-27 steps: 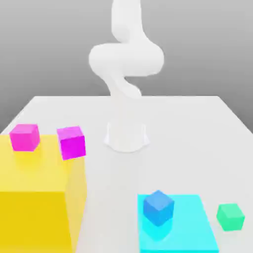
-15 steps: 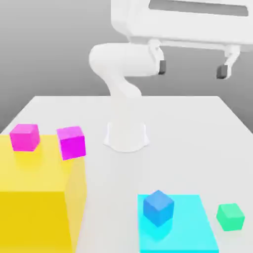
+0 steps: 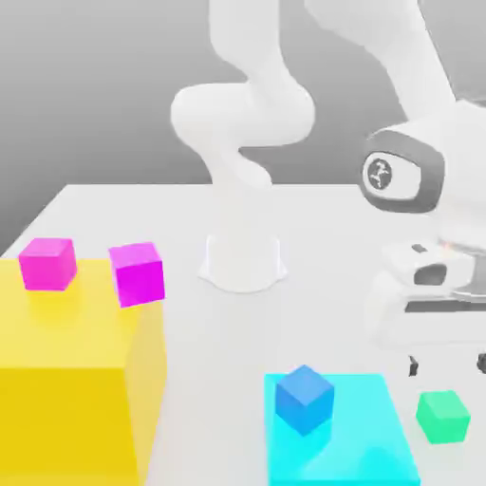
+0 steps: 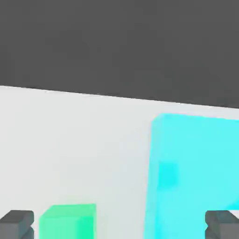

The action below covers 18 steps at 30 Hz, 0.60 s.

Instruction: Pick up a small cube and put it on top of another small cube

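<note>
Nearest in the exterior view, a blue cube [image 3: 305, 400] sits on the cyan slab [image 3: 365, 432] and the small green cube [image 3: 443, 417] rests on the bench [image 3: 218, 380] beside that slab, toward the exterior view's right, while two magenta cubes [image 3: 47, 264] are at the top of the big yellow block [image 3: 62, 418] on the left. Above and near the green cube is the gripper [image 3: 448, 364], its fingers spread and holding nothing — much lower than in the earlier frame — and farther back stands the arm's base [image 3: 243, 261]; the cubes lie as they did.
</note>
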### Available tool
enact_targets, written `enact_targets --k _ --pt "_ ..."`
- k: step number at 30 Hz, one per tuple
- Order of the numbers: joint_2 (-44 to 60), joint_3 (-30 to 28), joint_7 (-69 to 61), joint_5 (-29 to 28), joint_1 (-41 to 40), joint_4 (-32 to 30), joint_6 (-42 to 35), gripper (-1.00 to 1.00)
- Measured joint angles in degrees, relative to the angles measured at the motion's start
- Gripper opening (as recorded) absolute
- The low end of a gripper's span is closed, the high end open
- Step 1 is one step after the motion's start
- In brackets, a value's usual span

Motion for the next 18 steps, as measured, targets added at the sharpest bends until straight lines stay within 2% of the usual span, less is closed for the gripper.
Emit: enact_targets --k 5,6,13,18 --pt "10.3 -5.4 5.8 -6.2 5.4 1.8 6.8 0.0" --pt "11.8 -6.7 6.5 -7.1 6.6 2.1 8.0 -1.0" --pt "12.0 -6.8 6.6 -7.2 6.7 2.1 8.1 -1.0" --pt "3.8 -1.4 0.9 -0.2 2.1 0.6 1.3 -1.0"
